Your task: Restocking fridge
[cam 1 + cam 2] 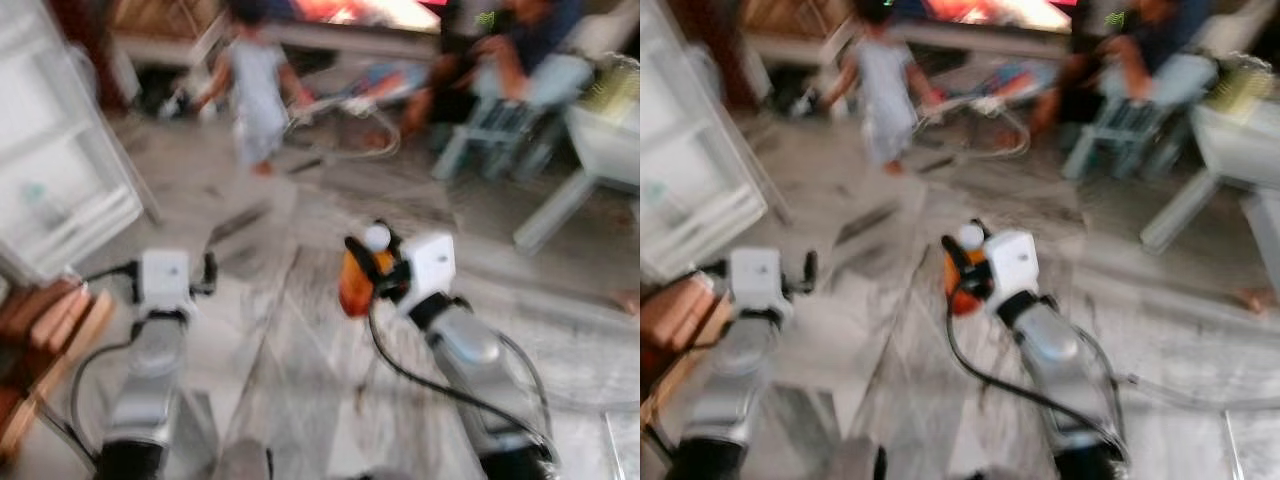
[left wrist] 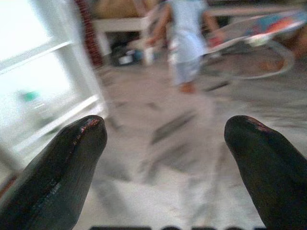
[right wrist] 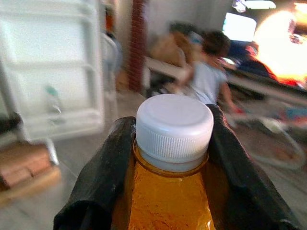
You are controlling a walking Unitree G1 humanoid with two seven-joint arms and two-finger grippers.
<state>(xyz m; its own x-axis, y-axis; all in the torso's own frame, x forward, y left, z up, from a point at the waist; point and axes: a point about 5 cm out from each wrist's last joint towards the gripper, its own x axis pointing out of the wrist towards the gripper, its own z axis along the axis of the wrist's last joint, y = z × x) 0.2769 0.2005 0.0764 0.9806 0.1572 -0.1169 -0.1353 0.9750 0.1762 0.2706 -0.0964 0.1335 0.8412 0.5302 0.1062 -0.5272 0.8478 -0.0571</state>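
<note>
The right gripper (image 3: 175, 158) is closed on the neck of an orange bottle (image 1: 356, 280), holding it upright over the floor — probably so it travels safely to the fridge door (image 1: 55, 180) at the left. The left gripper (image 2: 165, 143) is wide open and holds nothing — free for the door.

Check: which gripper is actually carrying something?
The right gripper: its fingers clamp an orange bottle with a white cap. The left gripper is open, holding nothing.
</note>
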